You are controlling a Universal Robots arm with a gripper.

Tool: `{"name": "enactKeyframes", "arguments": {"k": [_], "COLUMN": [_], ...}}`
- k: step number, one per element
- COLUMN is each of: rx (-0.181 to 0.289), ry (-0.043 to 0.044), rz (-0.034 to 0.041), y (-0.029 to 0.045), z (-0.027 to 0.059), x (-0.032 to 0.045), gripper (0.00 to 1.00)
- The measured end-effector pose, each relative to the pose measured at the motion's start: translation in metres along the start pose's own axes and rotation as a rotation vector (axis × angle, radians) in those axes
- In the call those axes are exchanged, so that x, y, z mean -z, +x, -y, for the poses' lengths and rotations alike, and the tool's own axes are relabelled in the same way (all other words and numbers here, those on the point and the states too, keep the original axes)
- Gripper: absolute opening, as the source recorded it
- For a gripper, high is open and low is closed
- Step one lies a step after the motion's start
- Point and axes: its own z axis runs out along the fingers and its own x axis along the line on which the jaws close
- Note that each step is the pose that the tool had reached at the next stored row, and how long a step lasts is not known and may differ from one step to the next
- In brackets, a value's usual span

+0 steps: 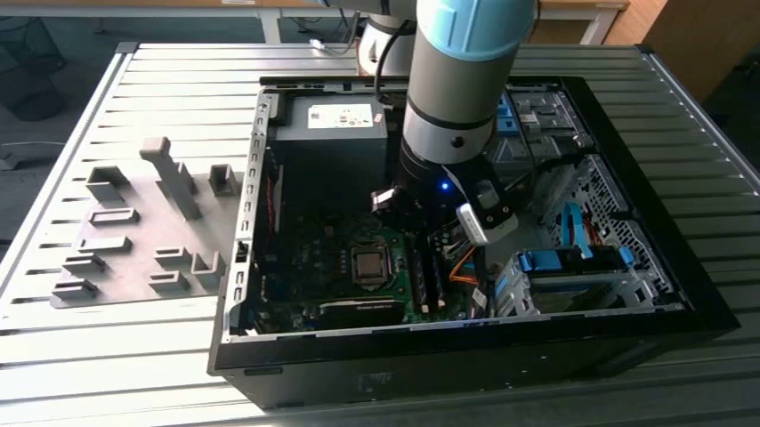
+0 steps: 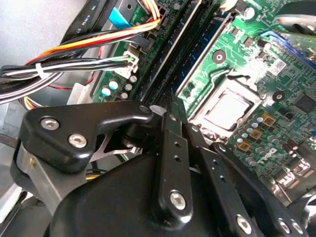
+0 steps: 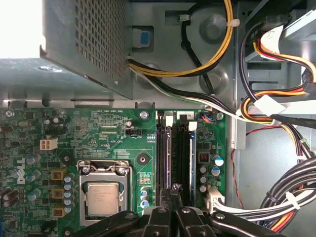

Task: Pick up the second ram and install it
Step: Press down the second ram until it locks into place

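Claw (image 3: 174, 197) pressed together over 2 RAM sticks (image 3: 165, 153) in mobo (image 3: 98, 133) slots.

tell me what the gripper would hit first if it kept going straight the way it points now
Most likely the memory slots on the motherboard: the gripper points down right over them, beside the processor socket. How much gap remains is unclear, as is whether a stick sits between the fingers.

Cable bundle (image 3: 276, 197) crowds the slots (image 3: 177, 153); processor side (image 3: 102, 197) seemingly open.

Arm (image 1: 457, 98) inside PC case (image 1: 665, 294), over mobo (image 1: 344, 267).
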Motion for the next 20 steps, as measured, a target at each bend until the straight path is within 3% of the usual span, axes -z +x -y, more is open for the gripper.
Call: {"name": "enactKeyframes", "arguments": {"k": [5,8,12,20], "rx": [0.000,0.000,0.000,0.000], "ry": [0.0007,-0.0046,-0.0028,-0.0041], "rz": [-0.0003,0.0010,0.0001,0.0000], "y": [0.0000,-0.0001,0.0002,0.0002], "z": [0.0000,-0.0005,0.0002,0.0002], "x": [-0.0021,0.0034,0.0175,0.0188], "gripper": [0.11,0.11,0.11,0.11]}}
